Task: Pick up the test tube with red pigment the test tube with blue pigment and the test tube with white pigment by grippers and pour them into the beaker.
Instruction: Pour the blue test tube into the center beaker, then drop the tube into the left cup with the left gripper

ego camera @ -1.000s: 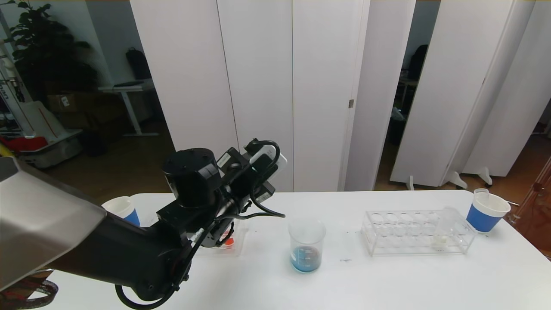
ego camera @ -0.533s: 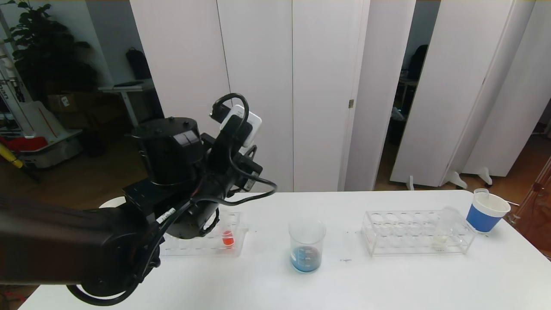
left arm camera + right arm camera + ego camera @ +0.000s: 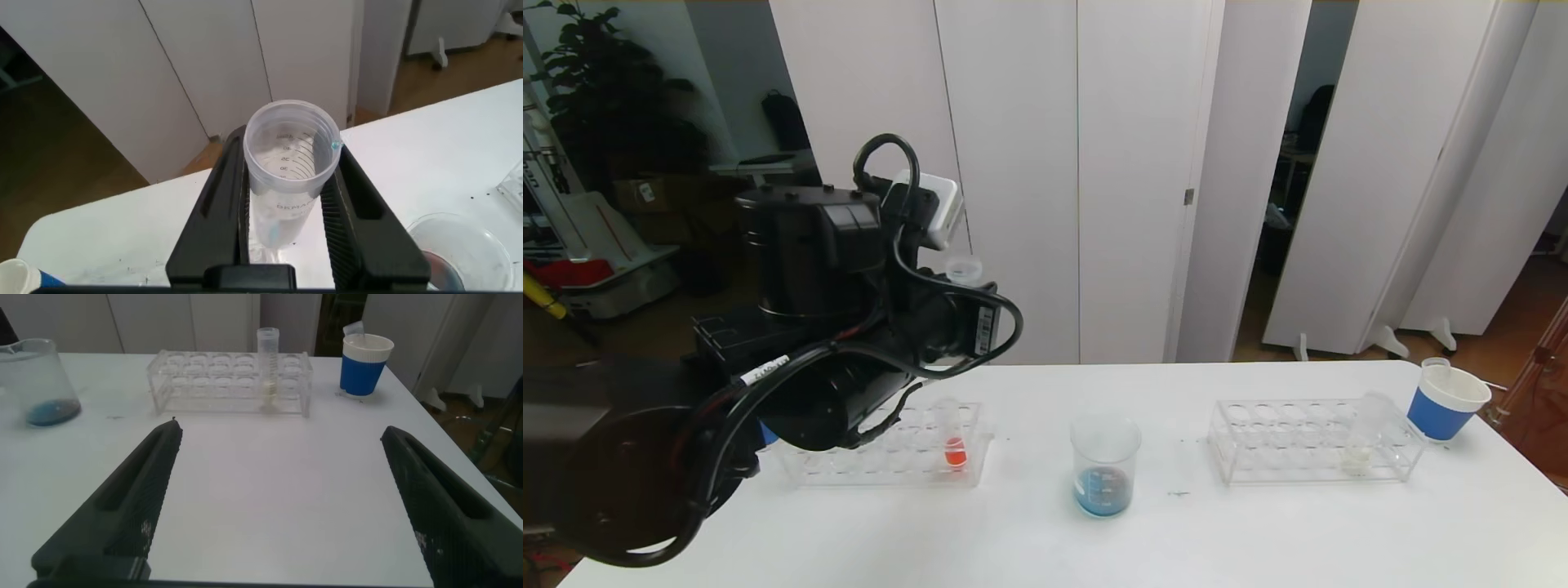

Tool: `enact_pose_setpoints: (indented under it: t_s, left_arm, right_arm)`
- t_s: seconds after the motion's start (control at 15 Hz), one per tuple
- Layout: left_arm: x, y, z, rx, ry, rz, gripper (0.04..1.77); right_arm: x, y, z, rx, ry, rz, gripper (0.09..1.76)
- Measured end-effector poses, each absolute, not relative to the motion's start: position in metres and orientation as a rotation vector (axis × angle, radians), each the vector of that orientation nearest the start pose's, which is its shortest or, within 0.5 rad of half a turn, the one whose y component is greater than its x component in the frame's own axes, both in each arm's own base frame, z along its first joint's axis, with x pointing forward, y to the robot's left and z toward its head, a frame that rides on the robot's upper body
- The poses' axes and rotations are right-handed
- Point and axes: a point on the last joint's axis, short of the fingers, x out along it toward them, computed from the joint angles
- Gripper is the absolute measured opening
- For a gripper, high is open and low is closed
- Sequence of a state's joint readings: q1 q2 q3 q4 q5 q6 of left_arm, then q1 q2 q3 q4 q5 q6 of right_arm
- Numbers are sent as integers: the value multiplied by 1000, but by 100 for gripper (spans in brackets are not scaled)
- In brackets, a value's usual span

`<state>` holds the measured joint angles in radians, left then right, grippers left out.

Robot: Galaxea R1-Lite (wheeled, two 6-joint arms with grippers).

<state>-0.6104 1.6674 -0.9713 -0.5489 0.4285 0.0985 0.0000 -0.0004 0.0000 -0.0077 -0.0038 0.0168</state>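
Your left gripper (image 3: pixel 286 216) is clenched on a clear test tube (image 3: pixel 290 175), held upright and high at the left of the head view, so nothing spills; only a faint blue trace shows inside. The beaker (image 3: pixel 1104 465) stands at lower centre and already holds blue liquid. The test tube with red pigment (image 3: pixel 954 441) waits in the left rack (image 3: pixel 849 469), the test tube with white pigment (image 3: pixel 268 359) in the right rack (image 3: pixel 229 380). Your right gripper (image 3: pixel 278 514) hangs released, low over the table (image 3: pixel 1258 531).

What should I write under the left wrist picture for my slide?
Left gripper jaws shut on an upright clear test tube above the white table.
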Motion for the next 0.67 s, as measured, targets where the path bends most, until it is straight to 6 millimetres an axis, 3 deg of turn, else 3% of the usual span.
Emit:
enact_pose_setpoints:
  t_s: [0.2,0.4,0.67]
  left_arm:
    - [258,-165,234,132,119,-124,59]
    - [260,-156,231,140,122,48,59]
    - [271,-125,232,129,110,229,59]
  right_arm:
    - [-23,0,76,17,-8,-4,175]
    - [-23,0,76,17,-9,-4,175]
    - [-23,0,76,17,-8,-4,175]
